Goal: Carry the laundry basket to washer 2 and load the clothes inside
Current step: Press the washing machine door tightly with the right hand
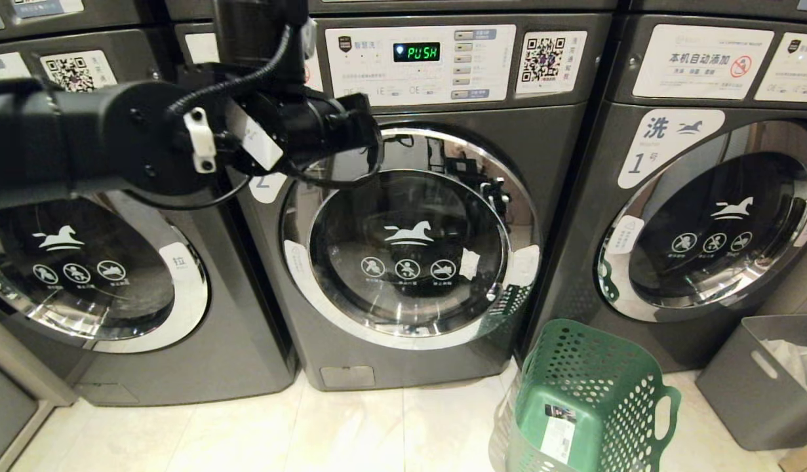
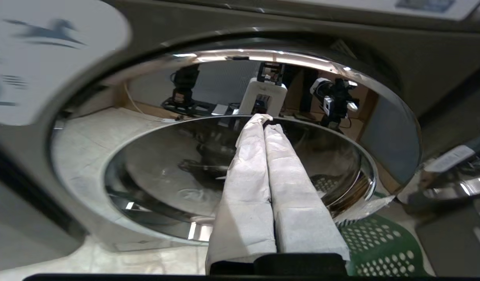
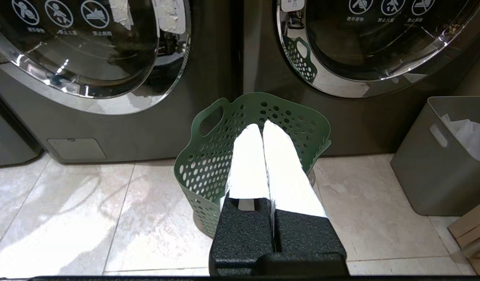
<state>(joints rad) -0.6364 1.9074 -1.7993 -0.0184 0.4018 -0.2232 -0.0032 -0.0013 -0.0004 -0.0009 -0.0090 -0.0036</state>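
Left gripper (image 2: 269, 125): fingers pressed together, empty, near washer 2 (image 1: 403, 262) door's chrome rim; risk: glancing off the slightly open door.

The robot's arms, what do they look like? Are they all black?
Mostly. The left arm is a fat black tube with a black cable looping along it, a white clip and a white sticker. Its tool has two long fingers wrapped in white, papery tape on a black base. The right tool looks the same: two white-wrapped fingers on rough, bumpy black blocks.
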